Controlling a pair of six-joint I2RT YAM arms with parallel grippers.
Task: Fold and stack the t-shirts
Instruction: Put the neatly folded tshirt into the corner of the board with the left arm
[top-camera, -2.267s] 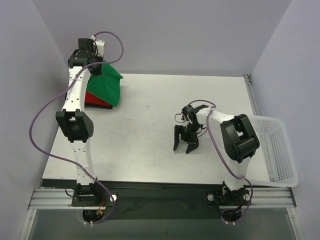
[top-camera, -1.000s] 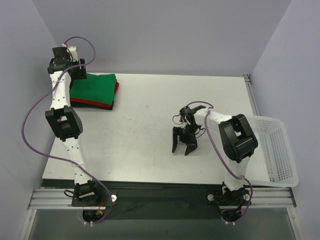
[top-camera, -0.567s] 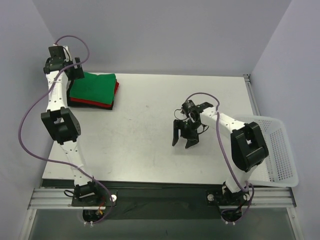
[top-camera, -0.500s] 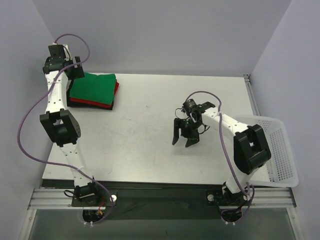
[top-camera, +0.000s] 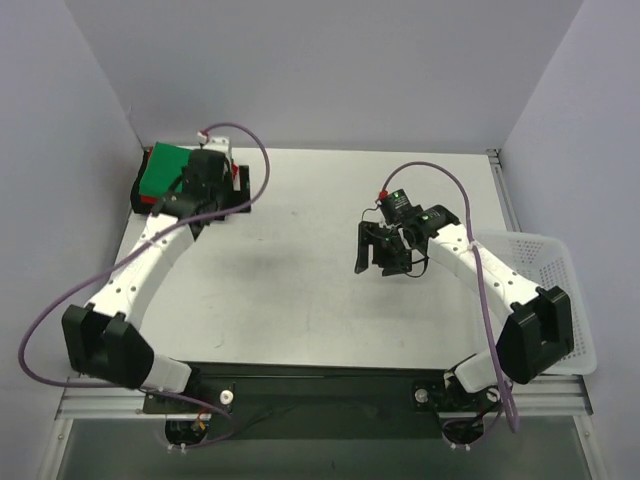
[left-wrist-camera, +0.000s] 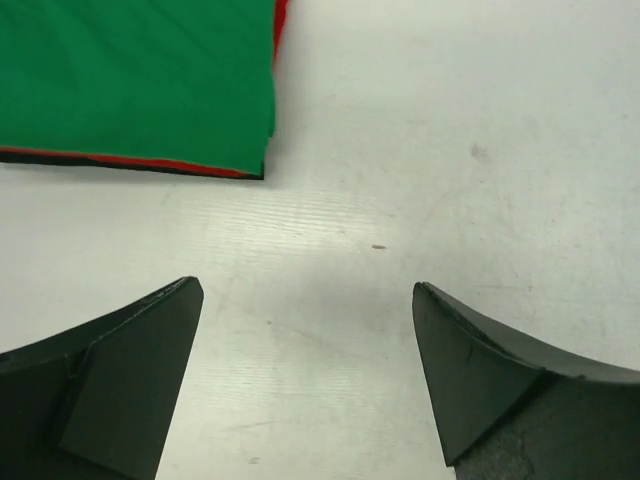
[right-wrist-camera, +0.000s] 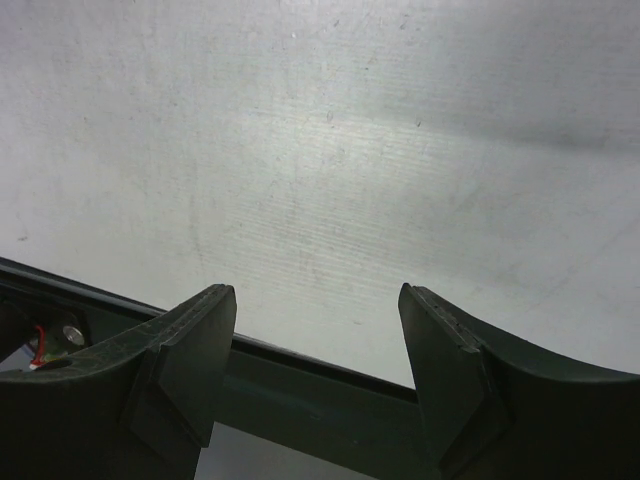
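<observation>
green t-shirt (left-wrist-camera: 130, 80) atop red t-shirt (left-wrist-camera: 282, 14)

top view: left arm (top-camera: 155, 240) covers the right part of the t-shirts (top-camera: 160, 172) | left wrist view: green t-shirt (left-wrist-camera: 130, 80) cut off top and left; red t-shirt (left-wrist-camera: 281, 15) only a sliver beneath

The left arm (top-camera: 150, 247) and right arm (top-camera: 455, 245) are built of white tubular links joined by blocky black joint housings. A thin purple cable (top-camera: 425, 163) loops along each. The left gripper (left-wrist-camera: 305, 292) and right gripper (right-wrist-camera: 315, 295) have matte black, wedge-shaped fingers (left-wrist-camera: 110, 380) with blunt, slightly scuffed tips.
</observation>
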